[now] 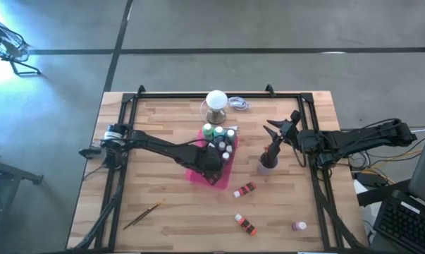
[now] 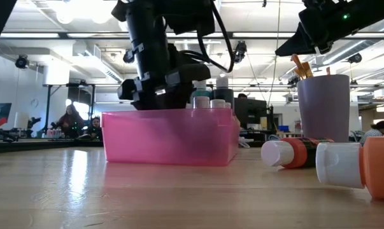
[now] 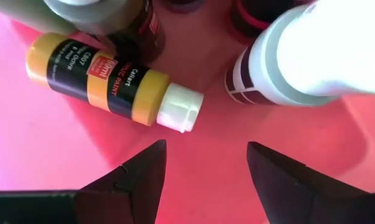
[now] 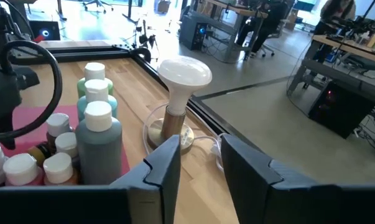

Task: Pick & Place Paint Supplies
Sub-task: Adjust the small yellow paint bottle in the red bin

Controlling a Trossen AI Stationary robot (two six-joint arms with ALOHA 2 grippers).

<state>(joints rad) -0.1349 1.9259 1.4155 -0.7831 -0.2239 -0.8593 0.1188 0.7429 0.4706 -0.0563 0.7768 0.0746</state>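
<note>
Pink tray (image 1: 196, 174) at the table's centre holds the gathered bottles; the left gripper (image 3: 203, 165) hangs in it, jaws apart, empty, over a yellow bottle (image 3: 109, 81) lying flat. Right gripper (image 4: 196, 158), part-open, empty, sits above the brush cup (image 1: 268, 162). Outstanding near the front edge: three bottles (image 1: 245, 189), two brushes (image 1: 143, 215).

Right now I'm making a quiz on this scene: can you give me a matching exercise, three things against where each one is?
Things:
1. yellow bottle
2. loose brushes
3. cup

Places:
A. on bare table, near the front left corner
B. lying in the pink tray
C. standing below the right gripper

Pairs: 1-B, 2-A, 3-C
</note>
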